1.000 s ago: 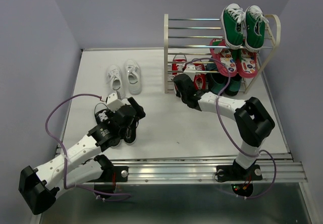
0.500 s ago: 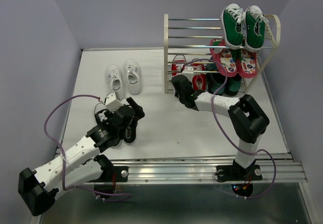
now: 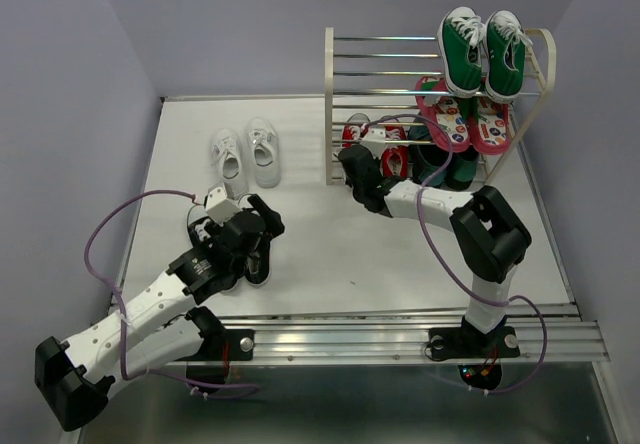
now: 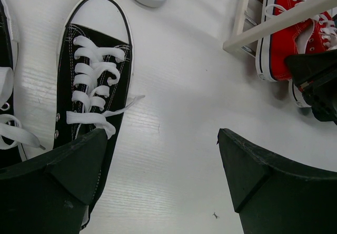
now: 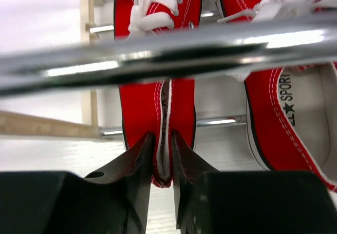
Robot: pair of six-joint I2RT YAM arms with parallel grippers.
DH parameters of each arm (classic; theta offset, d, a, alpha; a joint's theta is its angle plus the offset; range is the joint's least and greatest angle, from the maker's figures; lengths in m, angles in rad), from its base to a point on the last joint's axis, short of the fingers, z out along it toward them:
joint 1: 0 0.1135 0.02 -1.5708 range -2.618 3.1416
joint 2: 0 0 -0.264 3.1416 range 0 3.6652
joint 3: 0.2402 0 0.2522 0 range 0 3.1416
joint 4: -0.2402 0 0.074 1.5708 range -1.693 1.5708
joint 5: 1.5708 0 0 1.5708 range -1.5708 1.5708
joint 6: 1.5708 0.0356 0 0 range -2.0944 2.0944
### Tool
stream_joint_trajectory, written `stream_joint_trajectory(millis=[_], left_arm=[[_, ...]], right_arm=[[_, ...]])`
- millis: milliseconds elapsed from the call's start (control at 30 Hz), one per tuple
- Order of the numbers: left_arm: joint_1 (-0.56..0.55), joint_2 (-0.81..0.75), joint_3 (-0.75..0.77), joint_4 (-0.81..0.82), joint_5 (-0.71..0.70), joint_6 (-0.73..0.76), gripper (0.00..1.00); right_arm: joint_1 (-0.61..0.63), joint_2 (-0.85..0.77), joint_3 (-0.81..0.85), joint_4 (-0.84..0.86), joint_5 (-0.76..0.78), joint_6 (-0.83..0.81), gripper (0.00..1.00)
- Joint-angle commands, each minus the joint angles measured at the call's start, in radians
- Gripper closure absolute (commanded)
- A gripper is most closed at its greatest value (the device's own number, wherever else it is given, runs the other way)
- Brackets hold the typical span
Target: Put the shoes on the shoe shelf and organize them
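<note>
My right gripper (image 5: 161, 135) is starting to open around the heel of a red sneaker (image 5: 152, 102) with white laces, which lies on the bottom rods of the shoe shelf (image 3: 330, 104). The second red sneaker (image 5: 274, 118) lies beside it on the right. In the top view my right gripper (image 3: 352, 164) is at the shelf's lower left. My left gripper (image 4: 162, 139) is open and empty over bare table, its left finger just above the side of a black sneaker (image 4: 92, 81). The black pair (image 3: 235, 249) lies under my left wrist. The white pair (image 3: 247, 154) stands at the back left.
Green sneakers (image 3: 480, 54) sit on the shelf's top right and pink flip-flops (image 3: 460, 119) on the tier below. A shiny rod (image 5: 158, 55) crosses just above the red shoe. The shelf's cream post (image 4: 253, 35) stands right of my left gripper. Purple walls enclose the table.
My right gripper has barely moved and has begun to open, releasing the red sneaker on the bottom tier. My left gripper has barely shifted beside the black sneakers.
</note>
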Motion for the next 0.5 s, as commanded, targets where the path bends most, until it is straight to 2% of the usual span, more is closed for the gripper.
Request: stream_joint_trajectory(millis=[0, 33, 167, 467], left_arm=[[0.006, -0.024, 0.018, -0.018, -0.032, -0.017, 0.01], [0.006, -0.027, 0.018, -0.025, -0.032, -0.019, 0.01], [0.006, -0.033, 0.023, -0.036, -0.034, -0.025, 0.01], [0.006, -0.030, 0.033, -0.068, -0.026, -0.045, 0.01]], right_arm=[[-0.005, -0.006, 0.062, 0.116, 0.082, 0.028, 0.74], [-0.005, -0.006, 0.064, 0.112, 0.080, 0.028, 0.72], [-0.005, -0.009, 0.065, 0.103, 0.080, 0.041, 0.53], [-0.005, -0.065, 0.048, 0.076, 0.048, 0.041, 0.31]])
